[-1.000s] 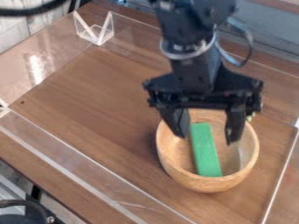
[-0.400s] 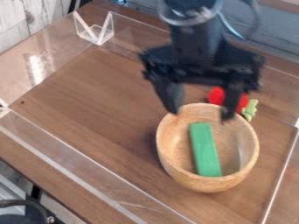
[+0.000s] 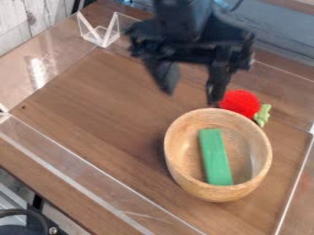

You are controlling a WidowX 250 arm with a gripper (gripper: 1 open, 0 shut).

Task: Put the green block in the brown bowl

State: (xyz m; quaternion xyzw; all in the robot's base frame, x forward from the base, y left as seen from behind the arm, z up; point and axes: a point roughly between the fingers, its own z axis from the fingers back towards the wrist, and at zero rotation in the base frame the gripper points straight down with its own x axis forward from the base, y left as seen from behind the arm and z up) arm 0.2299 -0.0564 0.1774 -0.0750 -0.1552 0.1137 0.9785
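Observation:
The green block [image 3: 216, 156] lies flat inside the brown bowl [image 3: 174, 152], running from the bowl's middle toward its near side. The bowl stands on the wooden table at the right. My gripper [image 3: 192, 84] hangs above the table, up and to the left of the bowl, and touches neither it nor the block. Motion blurs it, but its two dark fingers [image 3: 163, 77] stand apart with nothing between them.
A red round toy [image 3: 240, 101] with a small green bit lies just behind the bowl. A clear plastic stand [image 3: 98, 29] sits at the back left. Low transparent walls [image 3: 73, 174] border the wooden table.
My gripper has risen out of the bowl and moved back and left, leaving the green block lying in the bowl. The red toy behind the bowl is now uncovered.

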